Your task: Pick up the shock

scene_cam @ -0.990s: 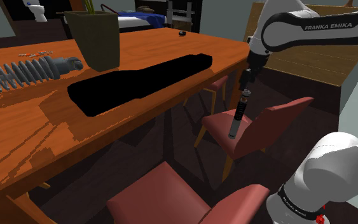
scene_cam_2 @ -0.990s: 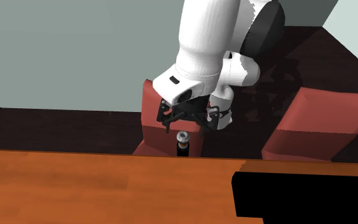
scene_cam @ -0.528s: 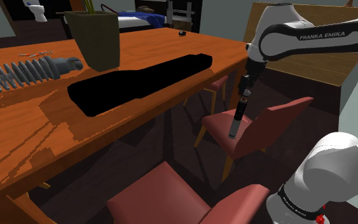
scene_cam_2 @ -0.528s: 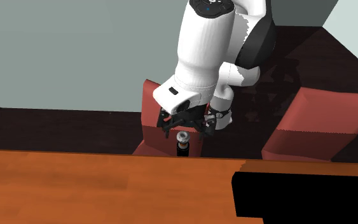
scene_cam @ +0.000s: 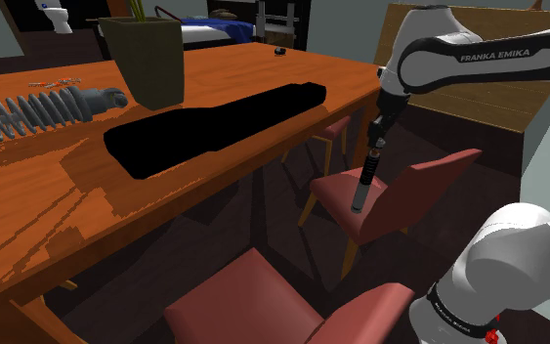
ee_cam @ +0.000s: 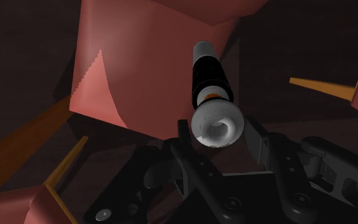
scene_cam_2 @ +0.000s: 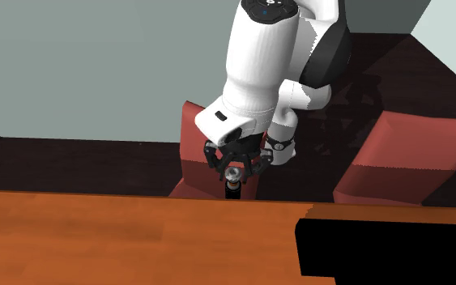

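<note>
Planter (scene_cam: 148,61) on the bench (scene_cam: 58,195) holds green stems. Shock (scene_cam: 361,188) stands upright on a red chair (scene_cam: 333,193), 3 o'clock of the bench; gripper (scene_cam_2: 233,170) narrowly clasps its grey top, plainest in the wrist view.

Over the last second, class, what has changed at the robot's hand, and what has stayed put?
The hand came down a little, and its fingers drew in from wide apart to clasp the grey top end of the slim black shock. The shock stands upright on the red chair as before. The table, plant pot and sprung shock have not moved.
</note>
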You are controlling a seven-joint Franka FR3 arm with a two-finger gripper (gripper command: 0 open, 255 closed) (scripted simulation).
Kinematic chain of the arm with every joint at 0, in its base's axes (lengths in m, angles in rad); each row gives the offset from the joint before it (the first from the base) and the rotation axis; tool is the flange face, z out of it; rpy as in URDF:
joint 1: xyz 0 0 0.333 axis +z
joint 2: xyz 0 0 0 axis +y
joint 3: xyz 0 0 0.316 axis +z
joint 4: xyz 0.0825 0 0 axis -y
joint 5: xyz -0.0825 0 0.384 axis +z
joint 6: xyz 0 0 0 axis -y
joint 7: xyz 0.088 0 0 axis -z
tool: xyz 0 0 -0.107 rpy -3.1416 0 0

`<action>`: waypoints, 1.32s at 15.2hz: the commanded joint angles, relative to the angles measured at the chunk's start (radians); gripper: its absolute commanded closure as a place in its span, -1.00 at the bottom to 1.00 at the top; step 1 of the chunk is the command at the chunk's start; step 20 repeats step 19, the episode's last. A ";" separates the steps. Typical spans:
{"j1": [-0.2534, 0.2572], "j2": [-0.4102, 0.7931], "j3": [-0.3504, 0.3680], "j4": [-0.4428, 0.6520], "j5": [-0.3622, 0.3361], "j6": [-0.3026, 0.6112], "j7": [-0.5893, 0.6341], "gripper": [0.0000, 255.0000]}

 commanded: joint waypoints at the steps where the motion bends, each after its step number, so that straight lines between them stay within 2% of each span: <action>1: 0.000 0.000 0.000 -0.001 0.000 0.000 0.000 1.00; 17: 0.011 0.008 0.023 0.205 0.025 -0.198 -0.018 1.00; 20: 0.011 0.009 0.024 0.207 0.025 -0.200 -0.018 1.00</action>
